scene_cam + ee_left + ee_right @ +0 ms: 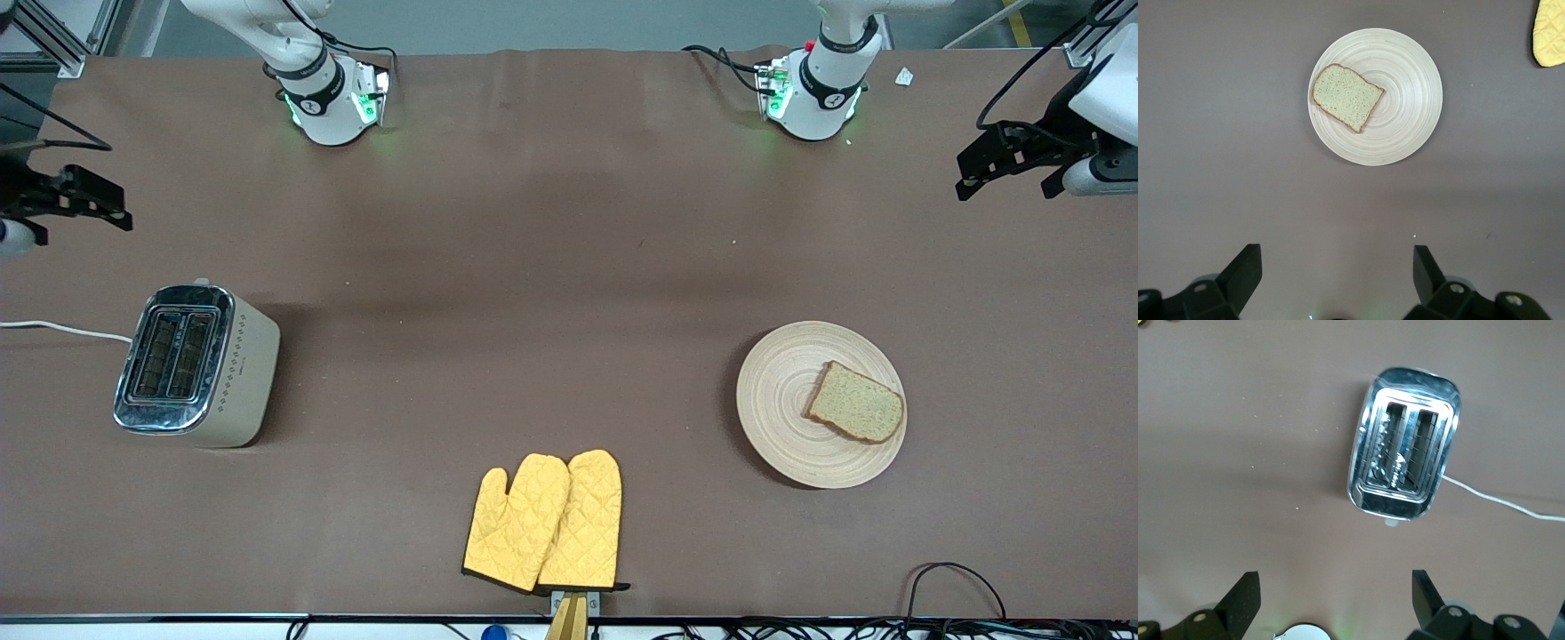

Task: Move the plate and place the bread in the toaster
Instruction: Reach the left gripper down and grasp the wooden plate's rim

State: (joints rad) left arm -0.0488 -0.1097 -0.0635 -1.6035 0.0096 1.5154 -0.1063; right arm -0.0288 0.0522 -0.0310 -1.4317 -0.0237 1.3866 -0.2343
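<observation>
Bread (855, 403): one slice, pale speckled crumb, darker brown crust, squarish with one rounded end; lies flat on the plate, off its middle, toward the left arm's end of the table. Long axis slanted across the plate.
Plate (782, 391): round, flat, light wood, concentric ring grooves; on the brown table (533, 267), toward the left arm's end.
Toaster (191, 364): beige box, shiny chrome top, two slots facing up, diamond marks along the side; toward the right arm's end, well apart from the plate. Slots run lengthwise along the body.
Cord (62, 329): white, leaves the toaster toward the table's edge.
Oven mitts (547, 524): yellow quilted pair, overlapping, nearest the front camera, between toaster and plate.
Left gripper (1338, 277): fingers spread, holding nothing, over bare table near the plate; arm waits.
Right gripper (1335, 597): fingers spread, holding nothing, over bare table near the toaster; arm moves slowly.
</observation>
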